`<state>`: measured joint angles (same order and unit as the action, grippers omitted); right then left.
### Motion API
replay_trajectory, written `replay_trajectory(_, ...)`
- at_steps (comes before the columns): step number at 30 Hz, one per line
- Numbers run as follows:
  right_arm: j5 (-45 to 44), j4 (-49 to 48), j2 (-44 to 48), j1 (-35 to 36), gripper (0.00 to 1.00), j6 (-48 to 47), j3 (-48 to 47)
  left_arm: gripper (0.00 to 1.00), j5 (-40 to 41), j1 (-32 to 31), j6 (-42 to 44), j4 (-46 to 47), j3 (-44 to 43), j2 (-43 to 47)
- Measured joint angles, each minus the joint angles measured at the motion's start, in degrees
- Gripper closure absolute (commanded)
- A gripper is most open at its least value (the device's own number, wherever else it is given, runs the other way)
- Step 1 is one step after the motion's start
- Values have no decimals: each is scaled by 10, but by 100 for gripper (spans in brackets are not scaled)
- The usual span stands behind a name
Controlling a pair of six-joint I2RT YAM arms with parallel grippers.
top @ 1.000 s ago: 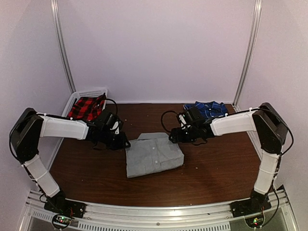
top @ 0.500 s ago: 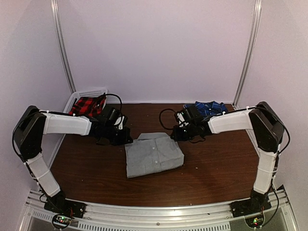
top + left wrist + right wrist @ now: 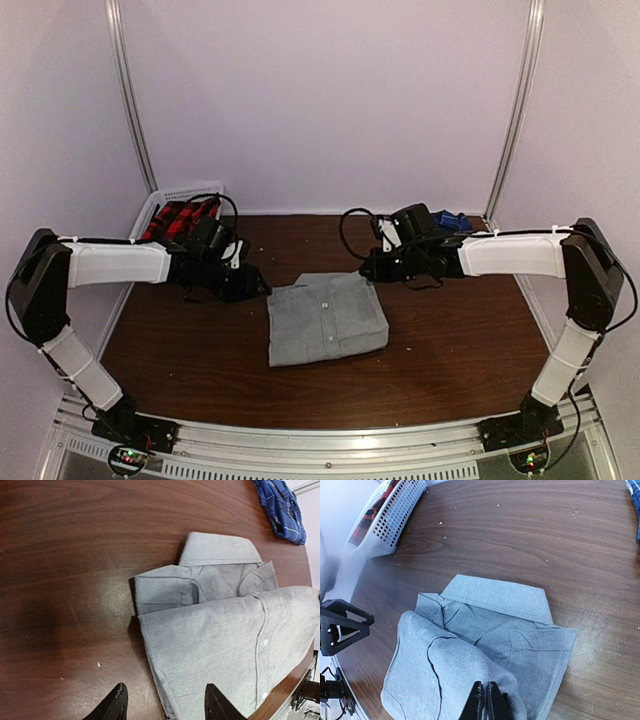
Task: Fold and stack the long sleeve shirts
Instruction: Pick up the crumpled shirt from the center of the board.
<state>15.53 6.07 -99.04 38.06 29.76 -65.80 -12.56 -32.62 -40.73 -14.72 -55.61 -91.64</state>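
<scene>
Up close, the right gripper (image 3: 483, 700) has its jaws pressed together, and they appear to pinch a raised fold of the grey shirt (image 3: 485, 630) (the contact sits right at the frame edge). The left gripper (image 3: 165, 707) hovers with jaws spread over that shirt's side edge. Folded with its collar showing, the grey shirt lies in the middle of the desk (image 3: 450, 350). The blue plaid shirt (image 3: 282, 507) lies folded at the far right corner, well apart. A white basket (image 3: 395, 515) holding a red plaid cloth (image 3: 180, 222) stands at the far left.
</scene>
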Motion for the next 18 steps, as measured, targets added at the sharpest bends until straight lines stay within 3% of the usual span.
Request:
replay_trajectory(10,1,-4,20,15,97,0,27,48,-50,23,-20,48,0,-92)
replay_trajectory(14,1,-8,22,16,97,2,33,57,-68,23,-36,71,-2,-120)
replay_trajectory(18,1,-9,22,16,97,2,36,72,-83,23,-50,87,-2,-126)
